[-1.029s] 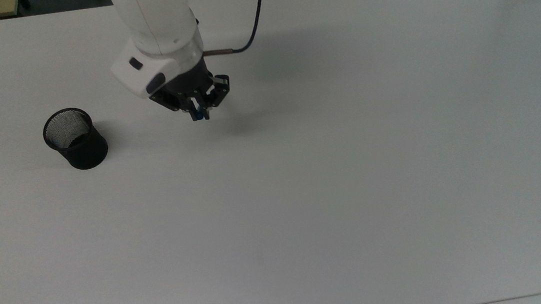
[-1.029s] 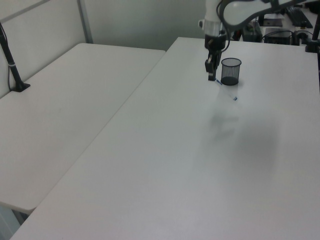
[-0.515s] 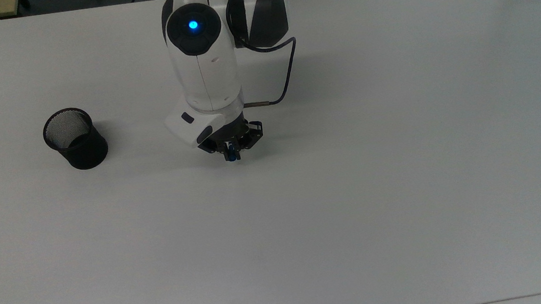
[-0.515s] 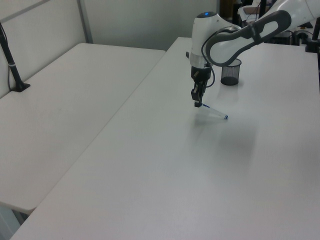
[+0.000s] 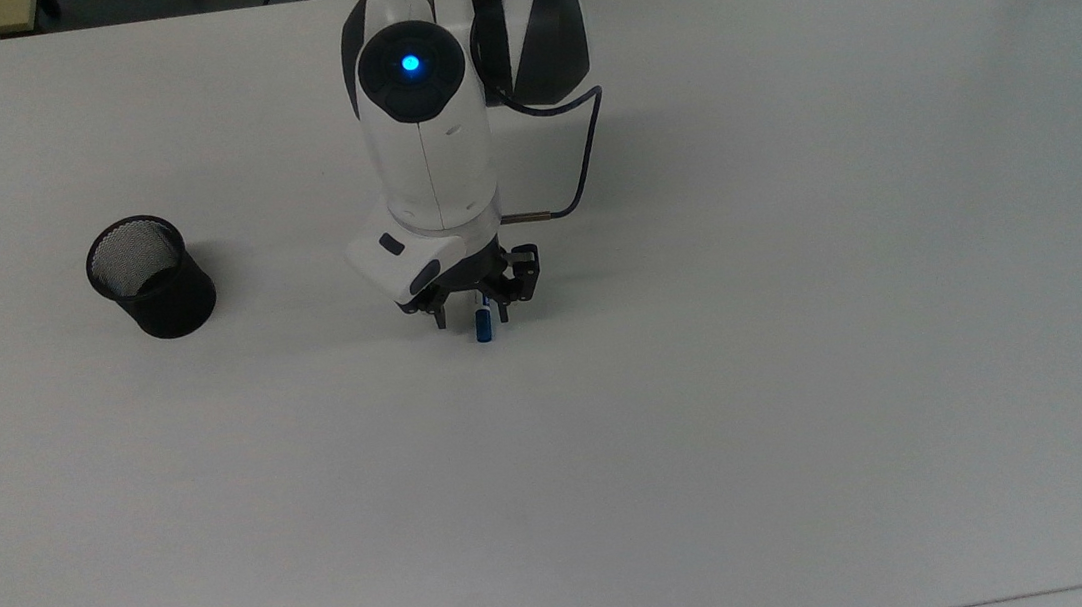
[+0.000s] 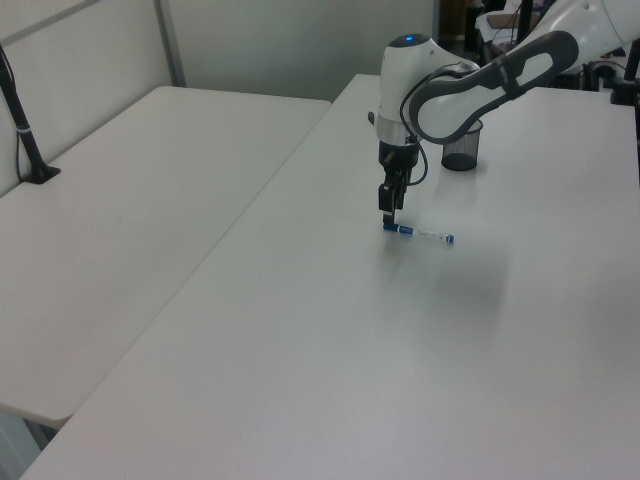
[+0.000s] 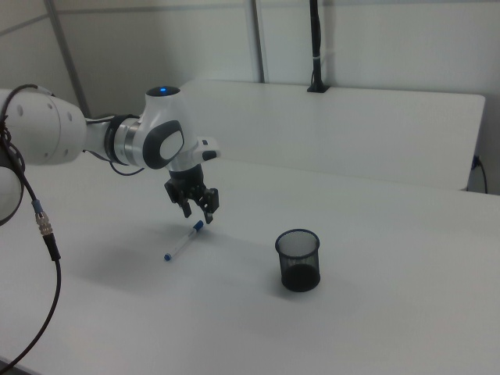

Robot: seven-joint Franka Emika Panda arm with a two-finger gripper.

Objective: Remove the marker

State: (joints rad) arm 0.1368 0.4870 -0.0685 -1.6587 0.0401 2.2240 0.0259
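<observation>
The black two-finger claw (image 7: 198, 209) of the white robot arm (image 5: 429, 144) hung with its fingers spread apart and holding nothing, just above the white worktop (image 5: 809, 366). In the right view its fingers stood astride the blue cap end of the slim white-barrelled marker with blue cap and blue end (image 7: 181, 241), whether touching it I could not tell. The marker lay flat on the worktop, directly under the claw (image 6: 391, 205) in the left view, its barrel (image 6: 419, 234) reaching toward the left view's right. The black mesh cup (image 5: 151, 276) stood upright, well apart from the marker, toward the top view's left. A dark cable (image 5: 583, 153) looped beside the arm's wrist.
</observation>
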